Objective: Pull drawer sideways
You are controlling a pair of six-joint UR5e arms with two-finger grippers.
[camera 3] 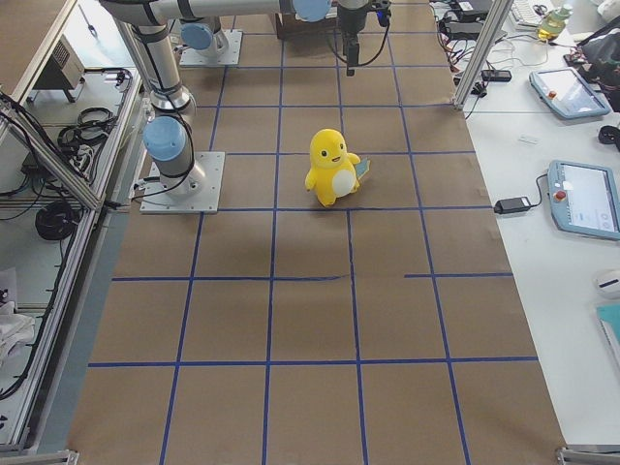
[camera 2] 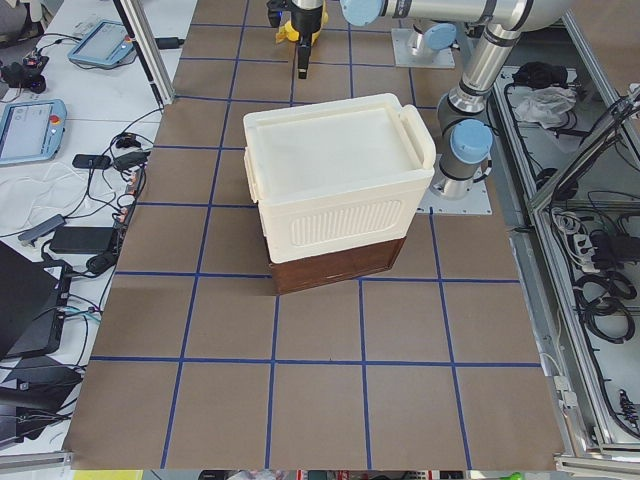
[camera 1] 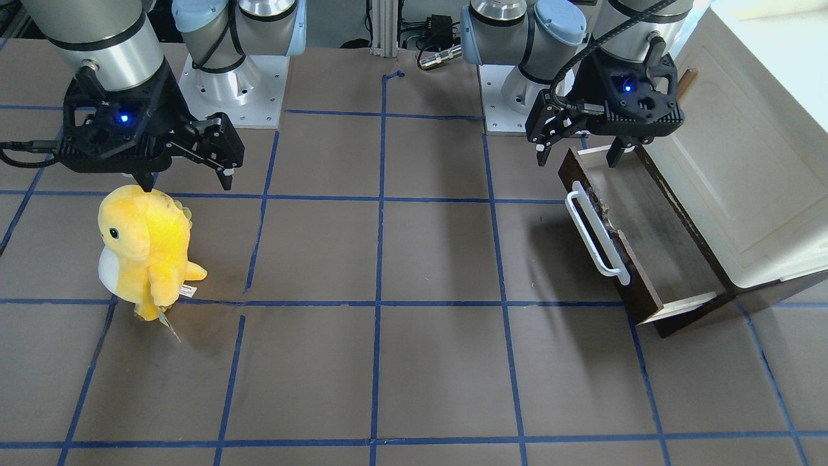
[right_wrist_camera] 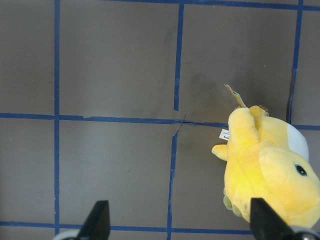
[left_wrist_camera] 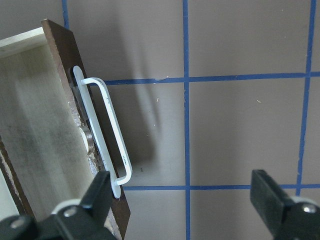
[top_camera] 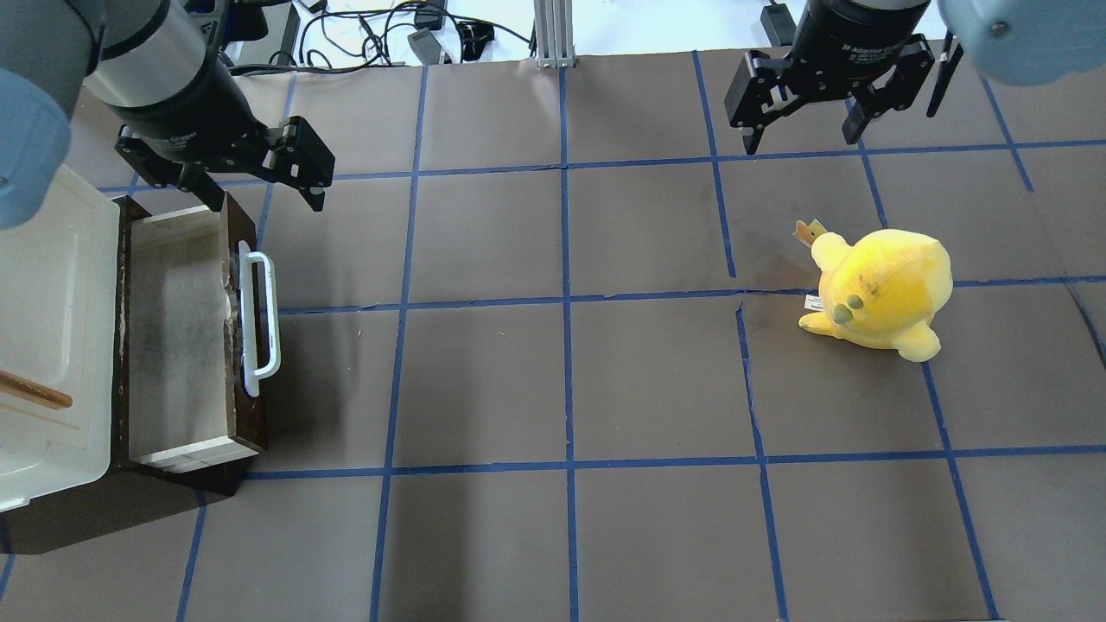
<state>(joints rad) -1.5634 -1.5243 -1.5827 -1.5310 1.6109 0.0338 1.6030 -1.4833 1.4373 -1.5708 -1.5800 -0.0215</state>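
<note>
The drawer (top_camera: 177, 337) stands pulled out of the cabinet on my left side. It has a dark brown front, a grey-brown floor (camera 1: 653, 239) and a long white loop handle (top_camera: 259, 320) that also shows in the front-facing view (camera 1: 595, 236) and the left wrist view (left_wrist_camera: 107, 130). My left gripper (top_camera: 263, 197) is open and empty, above the drawer front's end nearest my base and clear of the handle (camera 1: 577, 157) (left_wrist_camera: 182, 200). My right gripper (top_camera: 802, 138) is open and empty above the table (camera 1: 186, 183) (right_wrist_camera: 180, 220).
A cream-white cabinet (top_camera: 43, 302) with a small brown wooden handle (top_camera: 34, 393) sits over the drawer's dark base (camera 2: 335, 190). A yellow plush toy (top_camera: 877, 289) stands on the brown mat near my right gripper (camera 1: 145, 249) (right_wrist_camera: 270, 170) (camera 3: 331, 167).
</note>
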